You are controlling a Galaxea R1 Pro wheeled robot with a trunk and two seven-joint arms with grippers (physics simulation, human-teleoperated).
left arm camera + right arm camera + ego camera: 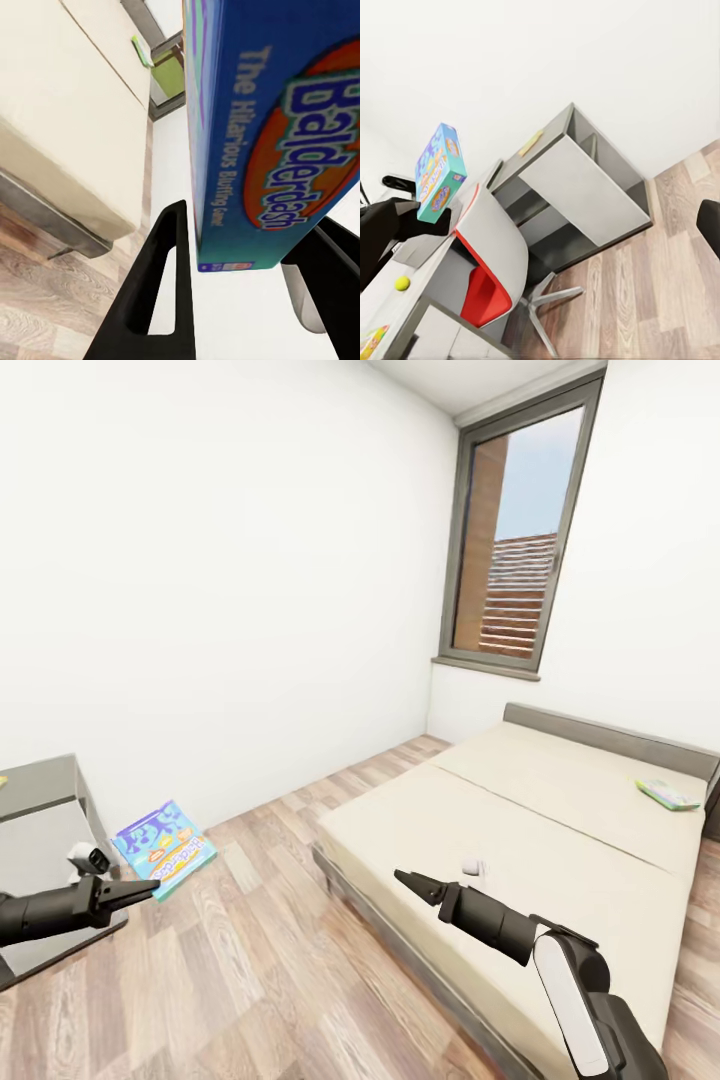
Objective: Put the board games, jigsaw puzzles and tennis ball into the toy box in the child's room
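While the left gripper [150, 887] carries the Balderdash board game [163, 848] clamped between its jaws, away from the bed [560, 830], the thin edge hold could slip. The right gripper [405, 878] is parted. Another board game [667, 794] lies on the bed.

bed [520, 830]: bare beige mattress, grey frame
window [515, 550]: tall, grey frame, above bed
floor [250, 960]: wood planks
chair [499, 255]: grey and red, at desk [405, 300]
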